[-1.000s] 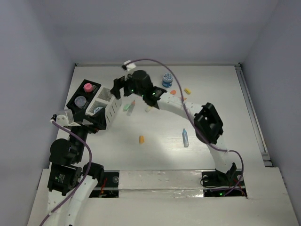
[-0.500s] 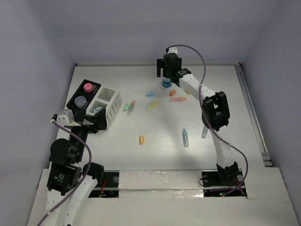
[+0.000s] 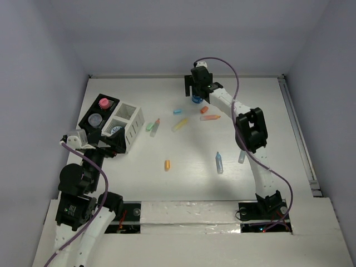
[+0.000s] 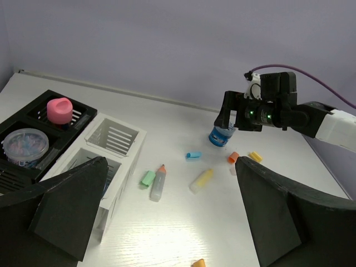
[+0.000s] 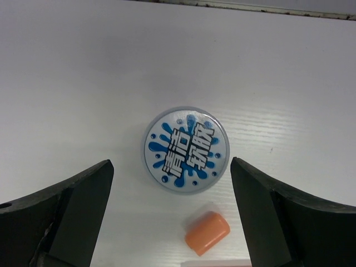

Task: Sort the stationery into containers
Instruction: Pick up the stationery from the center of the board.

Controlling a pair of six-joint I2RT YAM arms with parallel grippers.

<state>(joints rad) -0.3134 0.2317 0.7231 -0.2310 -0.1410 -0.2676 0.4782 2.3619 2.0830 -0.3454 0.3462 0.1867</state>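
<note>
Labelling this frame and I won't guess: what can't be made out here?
Top view: the right gripper covers most of the blue-lidded tub.
Left wrist view: a finger of the left gripper blocks the white box's near cell.
Right wrist view: the bottom edge cuts off a pale sliver below the orange cap.

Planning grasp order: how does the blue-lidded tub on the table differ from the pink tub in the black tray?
The blue-lidded tub stands loose on the table under the open right gripper; the pink tub already sits in the black tray. The blue-lidded tub's lid is printed; the pink tub's is plain. Both stand upright.
</note>
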